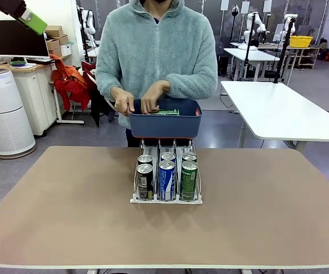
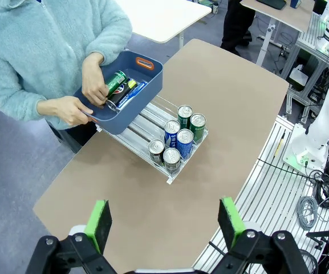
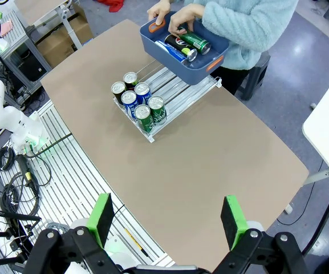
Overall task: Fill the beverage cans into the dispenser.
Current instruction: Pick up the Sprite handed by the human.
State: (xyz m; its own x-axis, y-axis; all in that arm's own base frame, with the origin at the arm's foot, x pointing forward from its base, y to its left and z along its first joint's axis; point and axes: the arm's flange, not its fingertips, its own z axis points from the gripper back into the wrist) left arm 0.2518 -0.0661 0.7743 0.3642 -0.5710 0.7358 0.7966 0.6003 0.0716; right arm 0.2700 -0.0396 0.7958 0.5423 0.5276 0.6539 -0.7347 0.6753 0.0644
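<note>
Hanging high on the near side, both claws are spread wide with nothing in them: left gripper [image 2: 164, 222], right gripper [image 3: 167, 218]. Just bare table [image 1: 61, 211] lies between them and the dispenser [image 1: 166, 200], which sits mid-table. Six cans [image 1: 166, 177] stand upright at its near end, two per lane. Over its far end a person holds a blue bin [image 1: 164, 125]. One hand [image 1: 121, 101] grips the rim, and the other hand [image 1: 153, 103] is inside among loose cans [image 2: 121, 85] lying flat.
</note>
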